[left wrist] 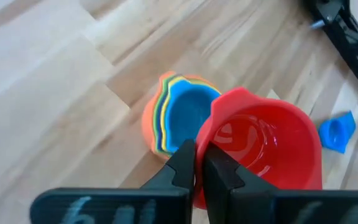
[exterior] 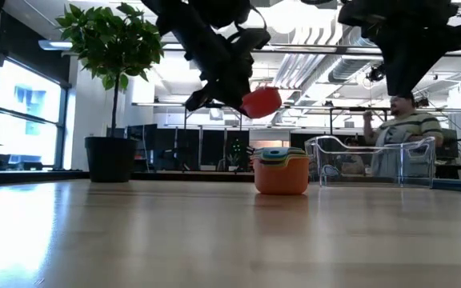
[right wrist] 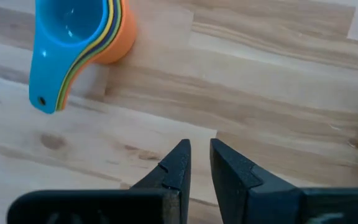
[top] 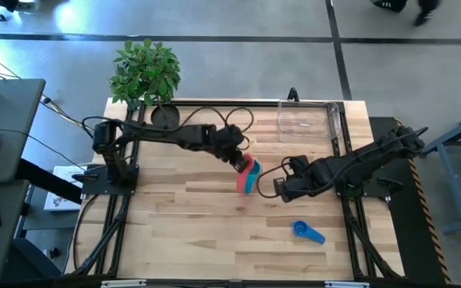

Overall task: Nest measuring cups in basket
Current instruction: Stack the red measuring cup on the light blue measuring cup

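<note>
**Measuring cups and clear basket on the table**

A red measuring cup hangs in the air, just above a nested stack of cups standing upright mid-table, orange outermost, light blue innermost. A small blue cup lies alone toward the near right. The clear basket sits at the far right edge.

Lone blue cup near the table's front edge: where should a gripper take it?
Probably by its flat handle, from above. The blue cup lies apart from the stack, handle pointing right and slightly to the front, with bare table around it.
</note>
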